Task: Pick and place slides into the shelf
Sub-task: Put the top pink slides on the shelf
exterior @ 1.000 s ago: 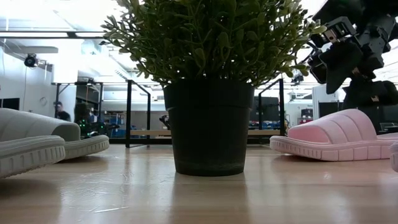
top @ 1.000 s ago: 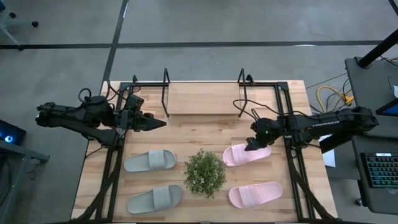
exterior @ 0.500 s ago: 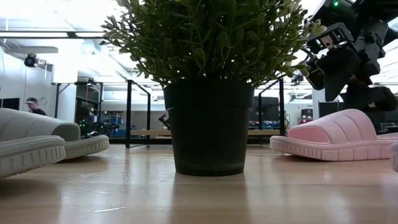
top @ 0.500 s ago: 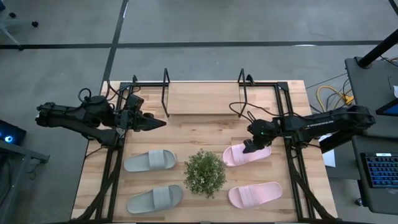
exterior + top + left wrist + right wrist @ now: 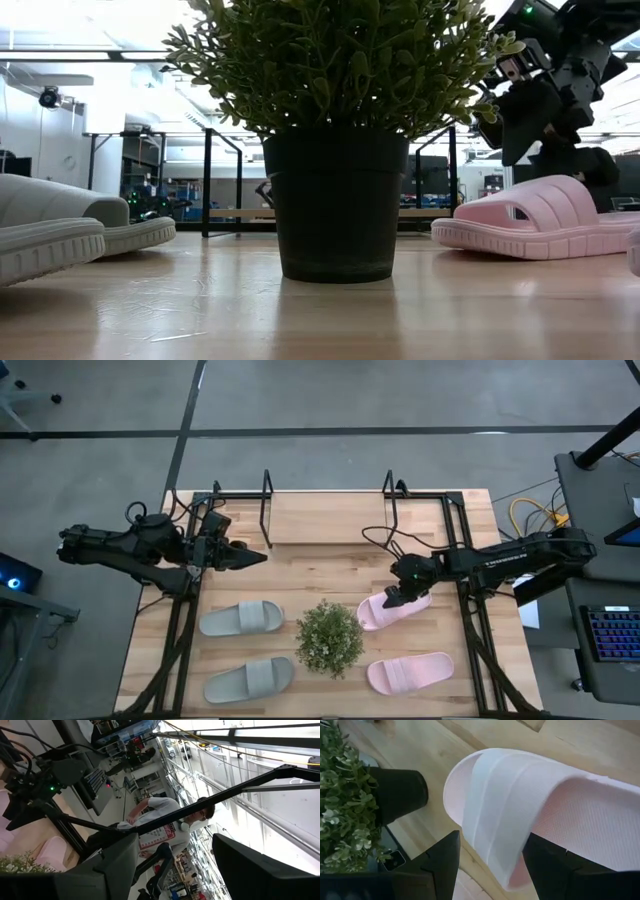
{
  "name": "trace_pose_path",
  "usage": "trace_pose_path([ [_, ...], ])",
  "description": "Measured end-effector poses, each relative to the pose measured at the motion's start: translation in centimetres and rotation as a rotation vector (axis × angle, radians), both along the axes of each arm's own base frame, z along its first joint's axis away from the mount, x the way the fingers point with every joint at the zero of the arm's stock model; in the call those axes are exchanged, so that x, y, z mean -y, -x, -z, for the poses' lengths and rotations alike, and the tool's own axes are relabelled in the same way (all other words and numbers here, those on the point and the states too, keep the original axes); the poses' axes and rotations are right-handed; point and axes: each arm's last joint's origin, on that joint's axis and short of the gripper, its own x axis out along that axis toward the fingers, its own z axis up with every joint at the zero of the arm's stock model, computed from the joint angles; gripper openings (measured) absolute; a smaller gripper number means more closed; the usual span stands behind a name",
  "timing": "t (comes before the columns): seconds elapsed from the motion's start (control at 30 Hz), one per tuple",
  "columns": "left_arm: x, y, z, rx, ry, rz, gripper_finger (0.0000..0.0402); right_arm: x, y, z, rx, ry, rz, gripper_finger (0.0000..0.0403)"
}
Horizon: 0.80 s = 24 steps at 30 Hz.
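Note:
Two pale pink slides lie sole-down on the table's right half, the far one (image 5: pixel 392 610) and the near one (image 5: pixel 410 672). Two grey slides (image 5: pixel 240 618) (image 5: pixel 248 680) lie on the left half. The shelf (image 5: pixel 325 518) stands at the far edge, its board bare. My right gripper (image 5: pixel 394 598) is open and points down over the far pink slide, with its fingers either side of the wide strap (image 5: pixel 495 805). My left gripper (image 5: pixel 256 557) is open and hovers level by the shelf's left rail, pointing right. My right gripper comes from above with one finger (image 5: pixel 442 862) on each side of the far pink slide's strap (image 5: pixel 470 827), across the strap. I cannot tell whether the fingers touch it. The slide lies flat on the table (image 5: pixel 540 225).
A bushy green plant in a black pot (image 5: pixel 329 638) stands between the four slides, close beside the far pink slide. Black rails (image 5: pixel 267 510) (image 5: pixel 390 510) rise from the shelf. In the left wrist view a person (image 5: pixel 165 820) shows in the room beyond the table.
My right gripper has moved toward the table's left and a little down, from just on the heel side of the far pink slide's strap to over it. It has stayed open.

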Motion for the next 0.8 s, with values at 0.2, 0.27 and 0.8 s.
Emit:
trace_pose_path([
  [0.2, -0.01, 0.02, 0.0, -0.001, 0.0, -0.003, 0.024, -0.16, -0.32, 0.33, -0.004, 0.0, -0.008, 0.0201],
  [0.27, -0.01, 0.04, -0.02, 0.002, 0.001, -0.003, 0.024, -0.15, -0.31, 0.39, -0.009, 0.0, -0.007, 0.02],
  [0.8, -0.02, 0.09, -0.03, 0.001, 0.001, -0.003, 0.024, -0.13, -0.32, 0.48, -0.023, -0.005, 0.016, 0.0028],
])
